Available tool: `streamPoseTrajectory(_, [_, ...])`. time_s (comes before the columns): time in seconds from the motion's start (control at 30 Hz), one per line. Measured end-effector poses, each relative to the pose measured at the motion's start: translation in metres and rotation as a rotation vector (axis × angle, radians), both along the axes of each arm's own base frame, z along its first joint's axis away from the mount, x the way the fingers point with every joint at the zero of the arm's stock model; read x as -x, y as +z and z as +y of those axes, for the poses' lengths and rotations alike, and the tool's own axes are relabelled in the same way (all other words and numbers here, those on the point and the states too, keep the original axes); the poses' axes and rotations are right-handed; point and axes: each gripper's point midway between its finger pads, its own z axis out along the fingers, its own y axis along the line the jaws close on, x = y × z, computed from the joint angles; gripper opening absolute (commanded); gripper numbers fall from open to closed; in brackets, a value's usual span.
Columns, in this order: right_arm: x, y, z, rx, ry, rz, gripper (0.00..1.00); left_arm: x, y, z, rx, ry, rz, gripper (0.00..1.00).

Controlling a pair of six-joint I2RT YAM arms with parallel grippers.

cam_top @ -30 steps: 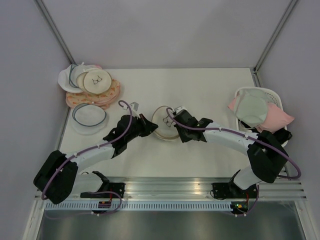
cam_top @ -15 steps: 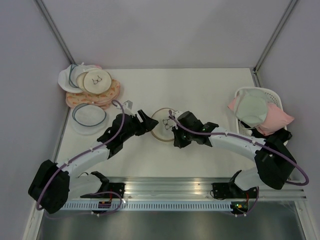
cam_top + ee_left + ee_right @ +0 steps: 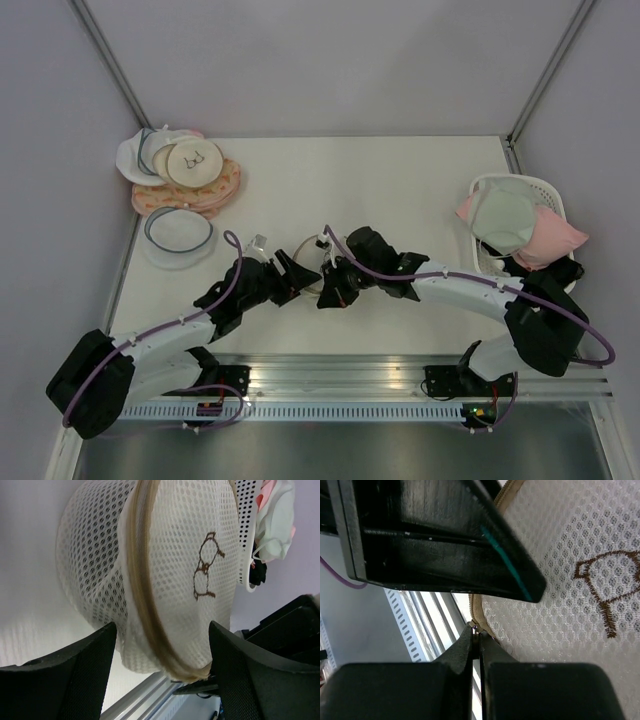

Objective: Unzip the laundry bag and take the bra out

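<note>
While the right hand (image 3: 476, 631) pinches the laundry bag (image 3: 175, 555) (at its rim), the left hand (image 3: 162, 632) gapes.

Left arm (image 3: 165, 328) white, cable (image 3: 238, 265) purple, claw (image 3: 162, 625) seemingly black.

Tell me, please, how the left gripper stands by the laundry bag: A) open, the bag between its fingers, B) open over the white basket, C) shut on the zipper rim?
A: in the left wrist view the fingers of the left gripper stand wide apart, with the laundry bag showing between them.
</note>
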Motion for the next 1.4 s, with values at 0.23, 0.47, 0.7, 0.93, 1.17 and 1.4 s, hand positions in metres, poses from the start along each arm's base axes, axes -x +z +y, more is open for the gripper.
streamPoseTrajectory(0.23, [0.014,-0.018,0.002,0.053,0.037,0.026,0.0,-0.006,0.002,-0.009,0.058,0.015,0.009,0.47])
streamPoseTrajectory(0.47, [0.012,-0.026,-0.005,0.112,0.02,0.007,0.0,-0.008,0.001,-0.012,0.069,0.018,0.013,0.02])
streamPoseTrajectory(0.7, [0.003,-0.043,-0.023,0.259,-0.033,-0.029,0.0,-0.011,0.0,-0.011,0.064,0.033,0.006,0.02])
streamPoseTrajectory(0.93, [-0.009,-0.072,-0.058,0.465,-0.146,-0.054,0.0,-0.011,-0.002,-0.009,0.052,0.038,0.011,0.22])
streamPoseTrajectory(1.17, [-0.038,-0.078,-0.097,0.623,-0.351,-0.112,0.0,-0.01,0.006,-0.007,0.043,0.022,-0.04,0.77])
streamPoseTrajectory(1.4, [-0.059,-0.078,-0.123,0.684,-0.485,-0.133,0.01,-0.016,0.014,0.01,-0.012,0.092,-0.099,0.82])
